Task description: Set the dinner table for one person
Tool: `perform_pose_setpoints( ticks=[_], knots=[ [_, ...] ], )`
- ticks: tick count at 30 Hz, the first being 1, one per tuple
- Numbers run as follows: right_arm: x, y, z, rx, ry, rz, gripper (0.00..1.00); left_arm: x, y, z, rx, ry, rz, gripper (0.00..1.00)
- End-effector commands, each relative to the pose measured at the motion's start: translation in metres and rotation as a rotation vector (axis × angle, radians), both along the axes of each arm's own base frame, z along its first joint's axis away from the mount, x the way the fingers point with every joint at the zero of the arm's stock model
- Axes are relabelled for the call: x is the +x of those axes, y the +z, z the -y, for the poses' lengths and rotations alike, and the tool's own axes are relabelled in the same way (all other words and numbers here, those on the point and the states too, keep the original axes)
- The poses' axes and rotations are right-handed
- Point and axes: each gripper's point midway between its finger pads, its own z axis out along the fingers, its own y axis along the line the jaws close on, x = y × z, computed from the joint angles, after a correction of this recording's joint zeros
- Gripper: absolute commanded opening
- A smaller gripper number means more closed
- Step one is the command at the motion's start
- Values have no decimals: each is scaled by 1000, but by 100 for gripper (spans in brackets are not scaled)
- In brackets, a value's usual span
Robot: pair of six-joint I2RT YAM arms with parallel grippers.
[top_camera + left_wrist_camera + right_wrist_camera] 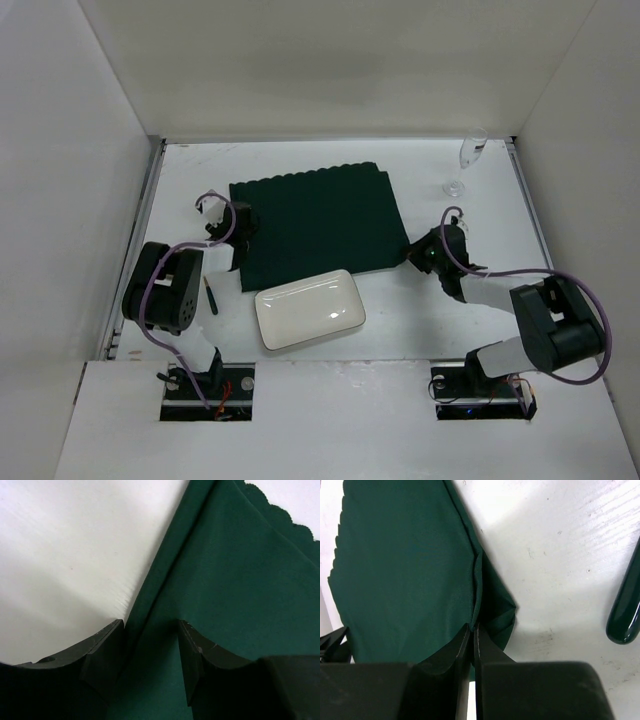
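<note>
Top view: the desk [190, 175] fills the scene, with the green cloth [320, 215] spread mid-desk as the base, the plate [308, 308] at its near edge and the glass [465, 165] far right.
Left wrist: left tool [150, 630] wide, straddling the cloth's left edge, seemingly poised to pinch.
Right wrist: right tool [472, 630] clamped on the cloth's near right corner, likely to tug it flat.

The matte white desk [400, 325] carries a dark green placemat [315, 220] near its middle, scalloped along the far edge, with its near right corner bunched into a raised fold. A white rectangular plate [310, 308] sits at the placemat's near edge. A stemmed glass [467, 160] stands upright at the far right, well apart from the cloth. A slim dark utensil [211, 296] lies left of the plate, and a glossy green handle [626, 605] rests on the desk beside the folded corner.
</note>
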Motion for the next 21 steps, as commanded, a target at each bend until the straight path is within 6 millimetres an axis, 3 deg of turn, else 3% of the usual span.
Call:
perform_pose_setpoints(
  ticks=[1,8,14,18,21],
  knots=[
    [13,15,-5,-12,20,71,10,-3,-5,17,-75,-64,-10,43],
    [19,14,-10,-22,29,67,12,31,-9,25,-93,-83,-1,13],
    [37,19,-13,-27,22,64,11,93,4,30,-111,-63,46,9],
    [48,16,-10,-33,6,49,11,103,6,23,-100,-46,38,9],
    [50,16,-8,-37,7,44,11,86,3,16,-97,-26,26,9]
  ],
)
